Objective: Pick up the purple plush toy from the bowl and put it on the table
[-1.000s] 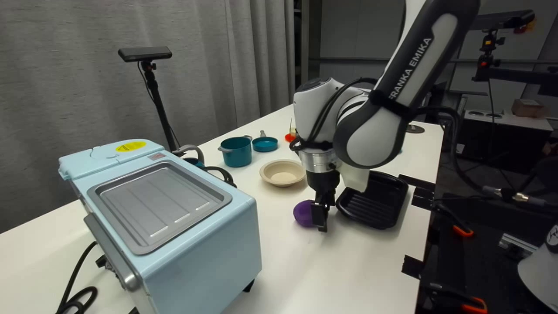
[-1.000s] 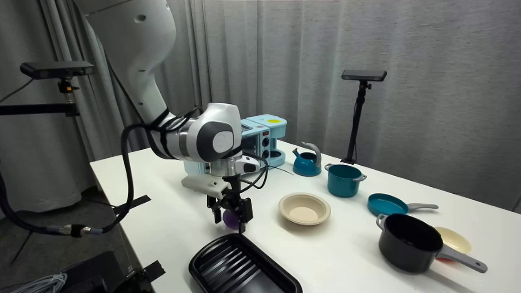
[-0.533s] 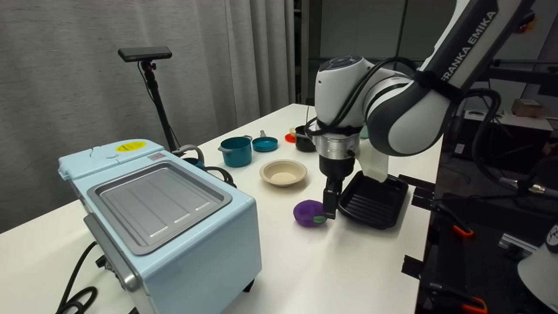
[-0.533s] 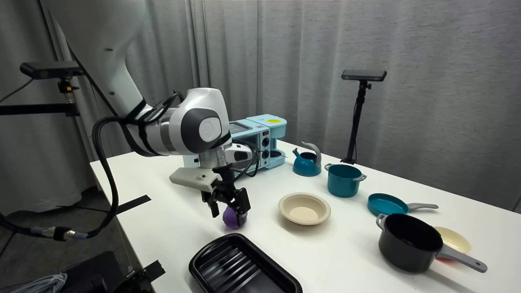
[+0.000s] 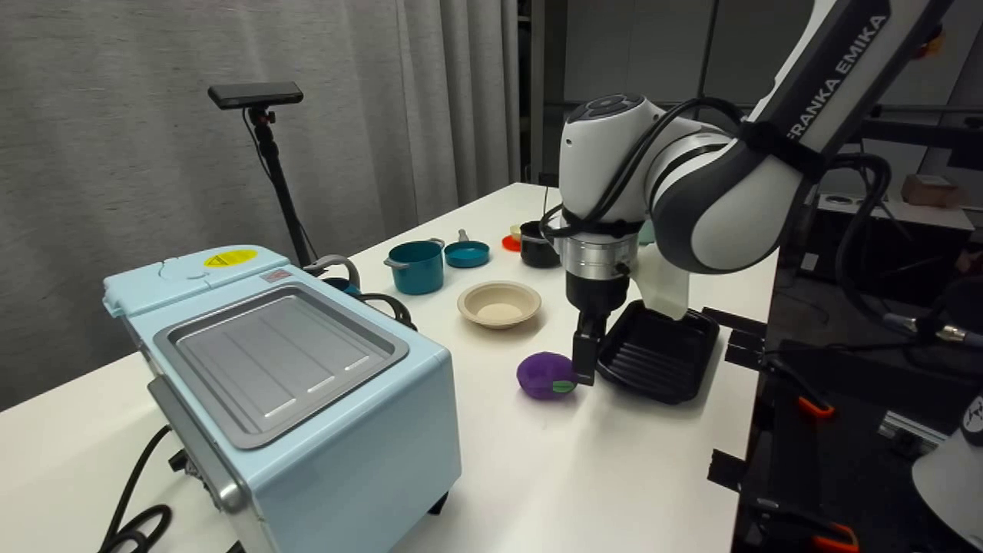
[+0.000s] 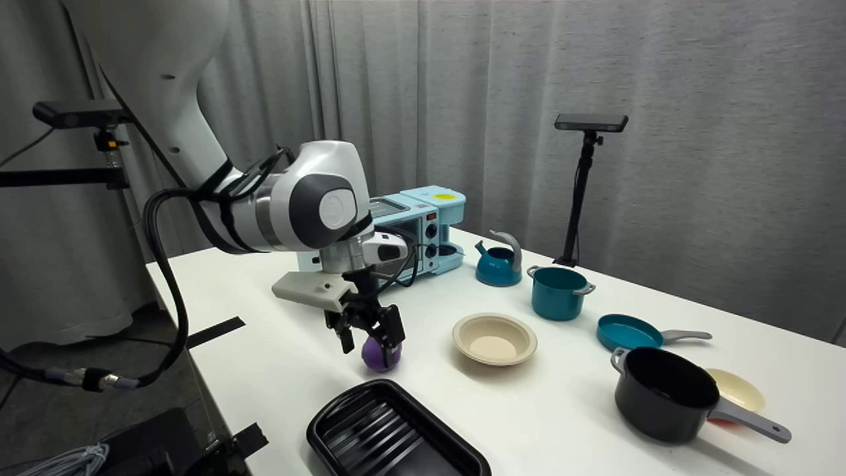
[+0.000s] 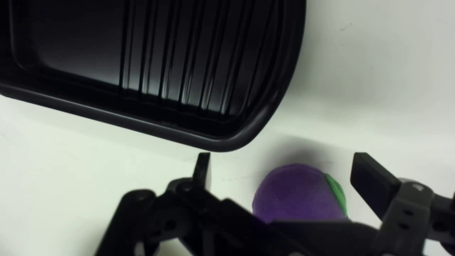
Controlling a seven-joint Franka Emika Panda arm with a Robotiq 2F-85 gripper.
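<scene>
Since the frame of a second ago, the end effector (image 7: 282,160) has been lifted and drawn slightly aside, while the purple plush toy (image 7: 296,193) has been left where it lay. The fingers (image 7: 373,183) are spread wide and nothing is gripped: in the wrist view, gaps are seen on both flanks of the toy, which is found at five o'clock from the midpoint of the tips.

Little weight is to be expected of it, and a soft body that would be squeezed rather than broken. From its matt, cloth-like look, slipping is thought unlikely, though a round shape could be rolled by an off-centre push. Should a fresh hold be wanted, it is best taken across the widest purple part, at mid-height, with light pressure. As the fingers are now turned, the green patch (image 7: 338,193), at three o'clock on the toy, would be pressed by one of them.

Farther out, a black tray (image 7: 78,46) is seen at ten o'clock in the wrist view, near the toy but apart. At about three o'clock from the toy, in an exterior view, the cream bowl (image 6: 494,345) is set. With the toy resting on the table (image 5: 599,476), outside the bowl, the placing is judged done.
</scene>
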